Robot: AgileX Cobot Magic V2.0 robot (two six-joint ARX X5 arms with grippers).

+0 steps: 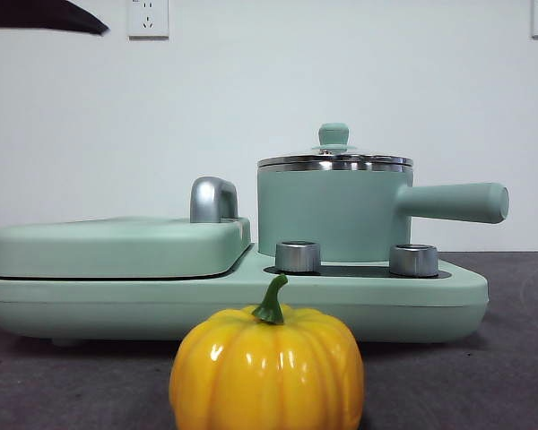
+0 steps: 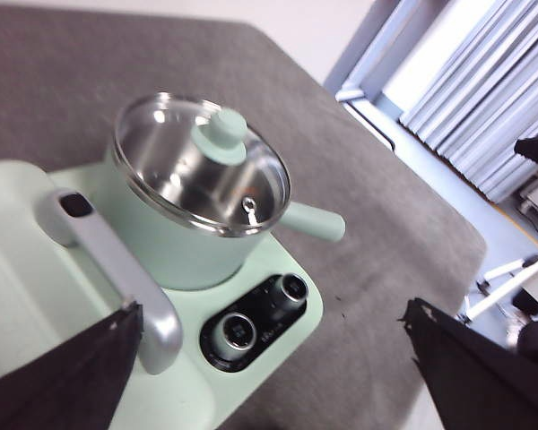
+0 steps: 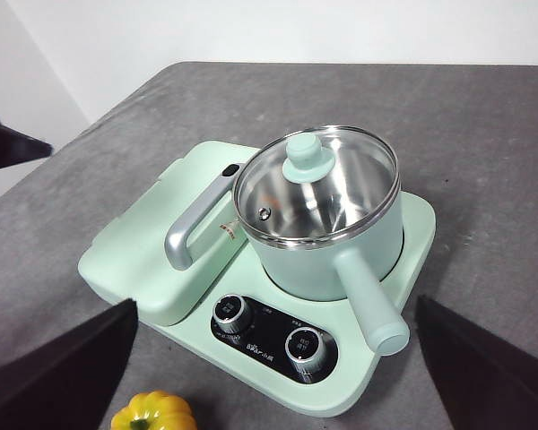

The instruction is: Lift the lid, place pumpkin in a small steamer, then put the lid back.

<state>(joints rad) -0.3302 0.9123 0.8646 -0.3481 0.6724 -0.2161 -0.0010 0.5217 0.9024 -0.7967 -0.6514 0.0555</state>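
The left gripper (image 2: 269, 376) hangs above the cooker with its two black jaws spread wide and nothing between them. The right gripper (image 3: 278, 376) is likewise released, jaws apart and empty, raised over the table on the knob side of the cooker. In the front view only one black arm tip (image 1: 45, 16) shows, at a top corner.

Taking the cooker base (image 1: 233, 300) as landmark: one small steamer (image 1: 332, 215) stands on it, its single long handle (image 1: 453, 202) sticking straight out sideways. One lid (image 3: 316, 184) sits closed on the steamer's steel rim, with one mint-green knob (image 3: 302, 157) on top; through the glass the shiny steel inside shows, with nothing in it. Just beside the steamer on the same base lies one flat griddle cover (image 1: 117, 242) with one silver grab handle (image 3: 195, 224). Two steel dials (image 3: 271, 330) sit on a black panel at the base's edge below the steamer.

One pumpkin (image 1: 267, 367) rests upright on the grey table (image 3: 484, 134), off the base, in front of its dial side, its green stem (image 1: 272, 300) curving up.
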